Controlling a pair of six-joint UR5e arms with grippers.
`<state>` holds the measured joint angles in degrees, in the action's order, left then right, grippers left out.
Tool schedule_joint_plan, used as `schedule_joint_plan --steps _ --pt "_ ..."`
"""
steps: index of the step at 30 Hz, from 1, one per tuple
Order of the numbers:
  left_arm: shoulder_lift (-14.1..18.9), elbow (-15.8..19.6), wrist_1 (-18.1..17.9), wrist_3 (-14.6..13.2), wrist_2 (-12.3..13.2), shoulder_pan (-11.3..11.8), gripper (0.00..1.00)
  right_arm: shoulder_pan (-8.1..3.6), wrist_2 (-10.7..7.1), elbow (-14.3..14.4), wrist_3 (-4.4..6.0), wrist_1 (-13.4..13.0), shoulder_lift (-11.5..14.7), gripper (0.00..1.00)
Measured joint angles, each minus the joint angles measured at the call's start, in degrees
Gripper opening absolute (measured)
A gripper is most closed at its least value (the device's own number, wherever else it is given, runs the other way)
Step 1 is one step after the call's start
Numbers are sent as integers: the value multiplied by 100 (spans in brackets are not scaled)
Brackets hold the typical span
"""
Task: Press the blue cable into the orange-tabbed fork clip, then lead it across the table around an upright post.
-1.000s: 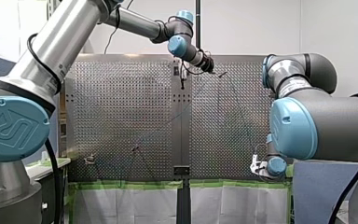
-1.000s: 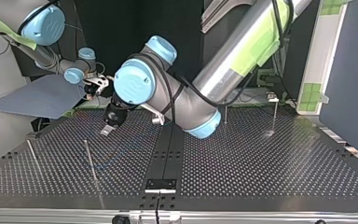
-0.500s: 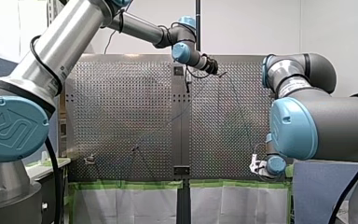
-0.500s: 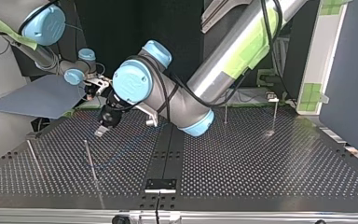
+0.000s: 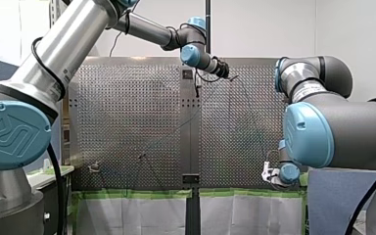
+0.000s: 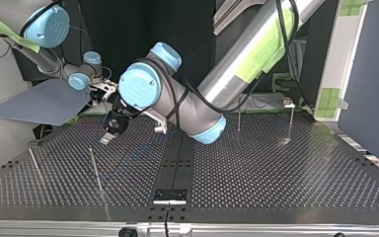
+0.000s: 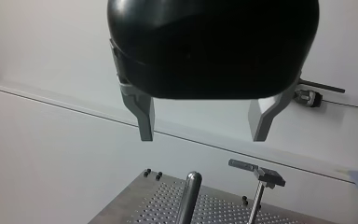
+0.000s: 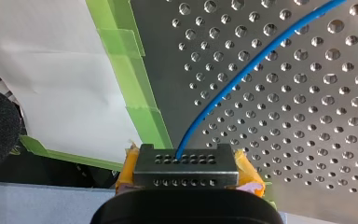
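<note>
My left gripper (image 7: pixel 201 136) hangs open and empty above the bench (image 7: pixel 219 208). My right gripper (image 8: pixel 186 170) is closed on the blue cable (image 8: pixel 242 74), which runs across the perforated bench.

blue cable (image 8: pixel 242 74): plain blue, no markings.
perforated table (image 8: pixel 317 140): silvery grey metal, an even grid of dark round holes.
tape (image 8: pixel 137 107) on the table's edge: bright green.
sheet (image 8: pixel 51 79) beside the tape: white.
right gripper (image 8: pixel 185 154): black body, grey block with two rows of small holes, yellow-orange pads (image 8: pixel 251 173).
left gripper (image 7: pixel 201 139): glossy black body, grey metal fingers (image 7: pixel 143 116).
arm joints (image 5: pixel 12 134): light blue caps.
post (image 7: pixel 189 196): seemingly bare silver.
</note>
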<state>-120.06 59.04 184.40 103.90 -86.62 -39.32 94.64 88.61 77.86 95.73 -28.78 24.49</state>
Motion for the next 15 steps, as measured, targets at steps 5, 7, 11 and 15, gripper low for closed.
schedule_joint_plan --steps 5,7,11,15 --pt "5 0 0 -1 -44 0 100 1 0 -1 0 3 0 0" --pt "5 0 3 -5 -61 -1 100 3 0 -2 0 3 0 0" --pt "6 0 13 -5 -115 -1 100 3 -1 -2 1 2 0 0" --pt "7 0 103 2 -272 -1 100 6 -1 -2 0 2 0 0"
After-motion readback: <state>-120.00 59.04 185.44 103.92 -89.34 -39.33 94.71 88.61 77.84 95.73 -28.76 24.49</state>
